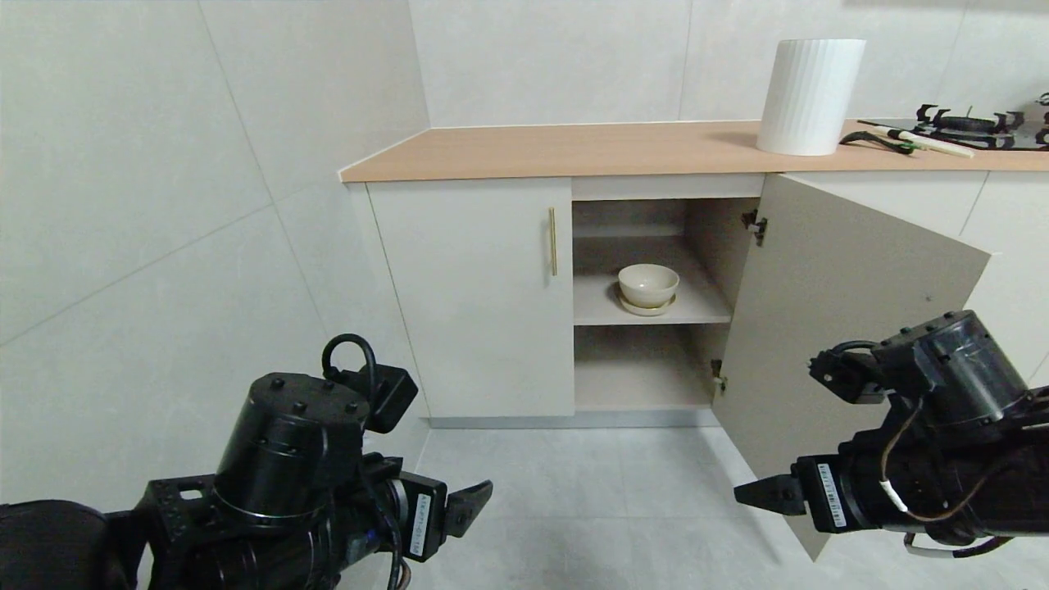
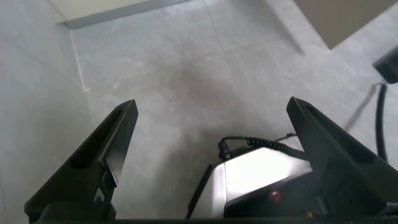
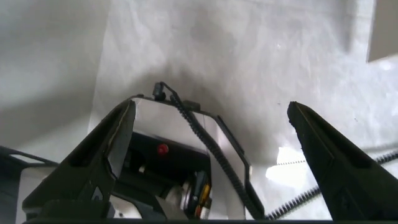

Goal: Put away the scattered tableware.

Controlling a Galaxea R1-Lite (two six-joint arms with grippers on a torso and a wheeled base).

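Glossy cream round bowl (image 1: 648,283) sits on matching shallow saucer (image 1: 646,308), smooth cabinet shelf (image 1: 705,310). Jaws spread wide, empty: left gripper (image 2: 212,104), right gripper (image 3: 211,107).

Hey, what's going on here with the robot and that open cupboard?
The robot faces a kitchen cupboard whose right door stands open. A cream bowl sits on a small plate on the middle shelf. The left hand and right hand are open and empty, held low over the floor. A few utensils lie on the countertop beside a white ribbed container.
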